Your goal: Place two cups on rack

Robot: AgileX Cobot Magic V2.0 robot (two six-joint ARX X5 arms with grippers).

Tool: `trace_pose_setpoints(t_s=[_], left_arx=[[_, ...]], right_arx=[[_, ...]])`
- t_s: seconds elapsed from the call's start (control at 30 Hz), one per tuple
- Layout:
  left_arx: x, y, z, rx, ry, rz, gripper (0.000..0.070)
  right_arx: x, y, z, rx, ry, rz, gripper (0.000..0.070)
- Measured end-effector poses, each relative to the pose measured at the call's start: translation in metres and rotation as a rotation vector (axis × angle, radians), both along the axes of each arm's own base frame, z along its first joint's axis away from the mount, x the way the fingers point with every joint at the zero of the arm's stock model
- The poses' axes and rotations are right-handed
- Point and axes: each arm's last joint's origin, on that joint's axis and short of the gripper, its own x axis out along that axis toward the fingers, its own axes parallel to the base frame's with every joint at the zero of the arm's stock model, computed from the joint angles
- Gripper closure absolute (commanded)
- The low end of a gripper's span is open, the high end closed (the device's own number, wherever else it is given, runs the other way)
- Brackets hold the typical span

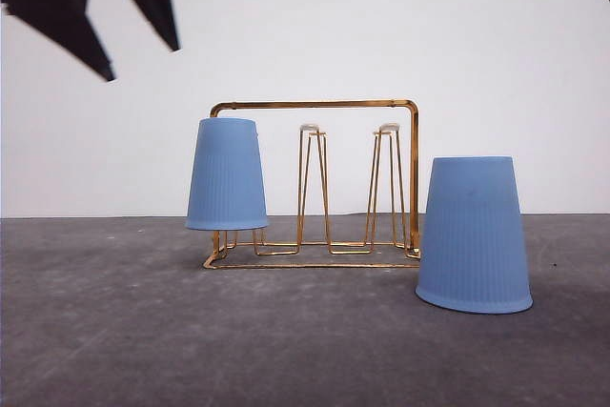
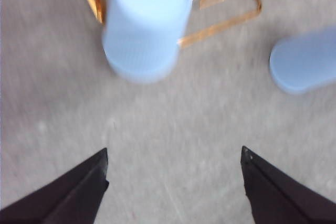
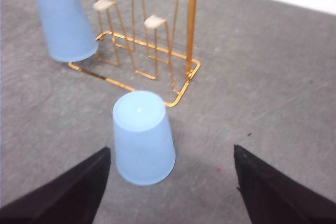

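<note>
Standing beside rack [image 1: 315, 183]: second cup [image 1: 474, 235], inverted, on table [image 1: 114, 331].

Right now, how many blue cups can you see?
2. One cup hangs upside down on the rack at its left end; the other cup stands upside down on the table, right of the rack.

Front view: light is falling evenly and brightly; the white wall [image 1: 496, 45] is washing out, and the left claw [image 1: 143, 62] is reading as a black silhouette. A soft shadow is lying on the surface [image 1: 286, 331] beside the standing cup [image 1: 474, 235]. Left wrist view is smearing heavily, overexposing; the racked cup [image 2: 147, 24] is blurring. Right wrist view is blurring only slightly.
</note>
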Motion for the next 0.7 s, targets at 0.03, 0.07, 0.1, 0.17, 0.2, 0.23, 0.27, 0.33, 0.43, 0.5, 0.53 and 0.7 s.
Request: trace_pose_setpoints(t_s=[0.03,0.07,0.1,0.17,0.2,0.23,0.27,0.33,0.43,0.5,0.53,0.7], left_arx=[[-0.007,0.003,-0.004,-0.012,-0.018,0.005,0.0241],[-0.014,0.006,-0.008,-0.030,-0.045,0.015,0.0241],[-0.020,0.009,-0.012,-0.051,-0.073,0.028,0.0241],[-0.035,0.016,-0.022,-0.101,-0.130,0.064,0.0242],[-0.042,0.020,-0.029,-0.128,-0.154,0.085,0.0242],[-0.050,0.024,-0.038,-0.154,-0.175,0.108,0.0242],[-0.057,0.028,-0.047,-0.166,-0.179,0.134,0.0242],[-0.072,0.035,-0.069,-0.177,-0.175,0.192,0.0242],[-0.091,0.045,-0.099,-0.150,-0.145,0.279,0.0242],[-0.100,0.049,-0.108,-0.140,-0.125,0.306,0.0242],[-0.104,0.051,-0.109,-0.138,-0.119,0.314,0.0242],[-0.110,0.053,-0.104,-0.169,-0.151,0.326,0.0242]], right_arx=[[0.000,0.000,-0.001,0.004,0.013,0.008,0.0226],[0.001,0.001,-0.002,0.005,0.025,0.012,0.0225],[0.002,0.001,-0.003,0.006,0.036,0.018,0.0225],[0.006,0.003,-0.005,0.009,0.062,0.036,0.0225],[0.008,0.004,-0.006,0.011,0.075,0.045,0.0225],[0.010,0.005,-0.007,0.014,0.091,0.056,0.0225],[0.013,0.006,-0.008,0.016,0.107,0.064,0.0225],[0.020,0.008,-0.012,0.022,0.138,0.082,0.0225],[0.032,0.013,-0.017,0.024,0.175,0.103,0.0224],[0.042,0.017,-0.021,0.019,0.196,0.112,0.0206],[0.048,0.020,-0.024,0.016,0.208,0.116,0.0184],[0.077,0.031,-0.037,0.012,0.223,0.128,0.0111]])
